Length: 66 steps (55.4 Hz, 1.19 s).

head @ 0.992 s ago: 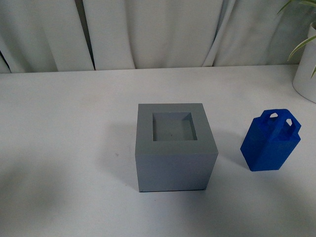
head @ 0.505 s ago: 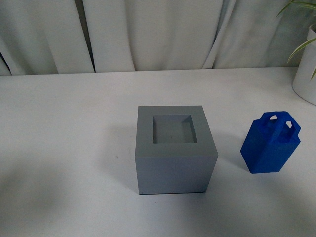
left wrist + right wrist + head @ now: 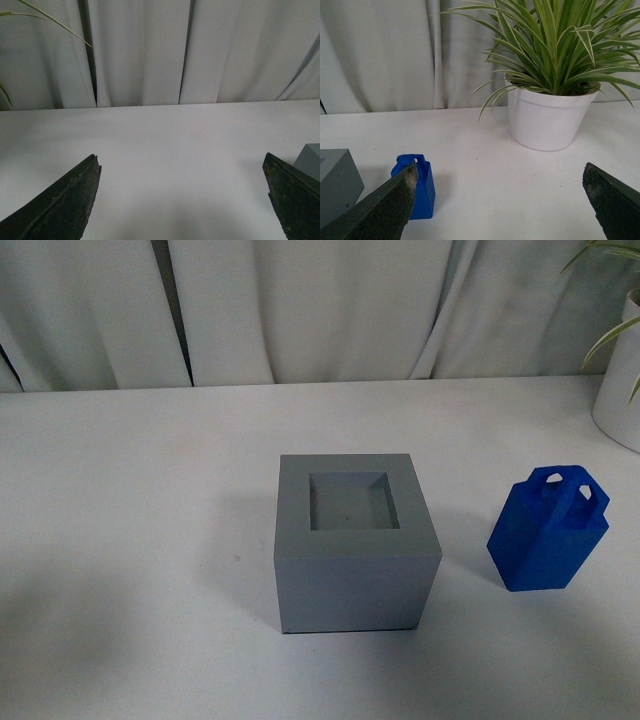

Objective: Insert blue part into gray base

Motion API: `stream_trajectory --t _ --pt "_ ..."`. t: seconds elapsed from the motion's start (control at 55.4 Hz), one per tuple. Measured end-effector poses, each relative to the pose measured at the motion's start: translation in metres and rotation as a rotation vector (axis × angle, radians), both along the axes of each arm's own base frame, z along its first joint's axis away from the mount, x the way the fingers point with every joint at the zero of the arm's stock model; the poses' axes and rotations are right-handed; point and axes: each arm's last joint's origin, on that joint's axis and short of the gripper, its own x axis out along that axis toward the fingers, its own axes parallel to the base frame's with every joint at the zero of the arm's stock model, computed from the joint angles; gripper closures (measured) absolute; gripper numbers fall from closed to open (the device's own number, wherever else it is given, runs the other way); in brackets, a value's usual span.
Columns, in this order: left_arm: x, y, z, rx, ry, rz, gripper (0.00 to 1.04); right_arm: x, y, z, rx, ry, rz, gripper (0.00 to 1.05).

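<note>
The gray base stands in the middle of the white table, its square recess facing up and empty. The blue part stands upright on the table to its right, apart from it, its looped top up. Neither gripper shows in the front view. In the left wrist view my left gripper is open over bare table, and a corner of the gray base shows beside one finger. In the right wrist view my right gripper is open and empty; the blue part stands just beyond one fingertip, with the gray base to its left.
A white pot holding a green leafy plant stands on the table beyond the right gripper; its edge also shows in the front view at the far right. White curtains hang behind the table's far edge.
</note>
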Motion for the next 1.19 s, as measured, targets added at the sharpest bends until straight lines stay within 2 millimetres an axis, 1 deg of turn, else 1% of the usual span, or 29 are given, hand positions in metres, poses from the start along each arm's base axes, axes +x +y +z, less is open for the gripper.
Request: stream_trajectory --t 0.108,0.162,0.343,0.379,0.541,0.614,0.722,0.83,0.992,1.191 --pt "0.000 0.000 0.000 0.000 0.000 0.000 0.06 0.003 0.000 0.000 -0.013 0.090 -0.017 0.07" --pt "0.000 0.000 0.000 0.000 0.000 0.000 0.06 0.006 0.000 0.007 -0.010 0.105 -0.009 0.07" --pt "0.000 0.000 0.000 0.000 0.000 0.000 0.06 0.029 -0.007 0.048 -0.005 0.103 0.038 0.07" --pt "0.000 0.000 0.000 0.000 0.000 0.000 0.06 0.037 -0.010 0.056 -0.007 0.137 0.065 0.07" --pt "0.000 0.000 0.000 0.000 0.000 0.000 0.06 0.074 -0.017 0.076 -0.049 0.300 0.183 0.07" --pt "0.000 0.000 0.000 0.000 0.000 0.000 0.06 0.098 -0.017 0.090 -0.106 0.419 0.311 0.07" --pt "0.000 0.000 0.000 0.000 0.000 0.000 0.06 0.123 -0.014 0.105 -0.196 0.525 0.472 0.07" --pt "0.000 0.000 0.000 0.000 0.000 0.000 0.06 0.136 -0.010 0.108 -0.275 0.612 0.583 0.07" --pt "0.000 0.000 0.000 0.000 0.000 0.000 0.06 0.154 -0.004 0.105 -0.417 0.751 0.722 0.07" --pt "0.000 0.000 0.000 0.000 0.000 0.000 0.06 0.177 0.001 0.101 -0.607 0.845 0.844 0.07"
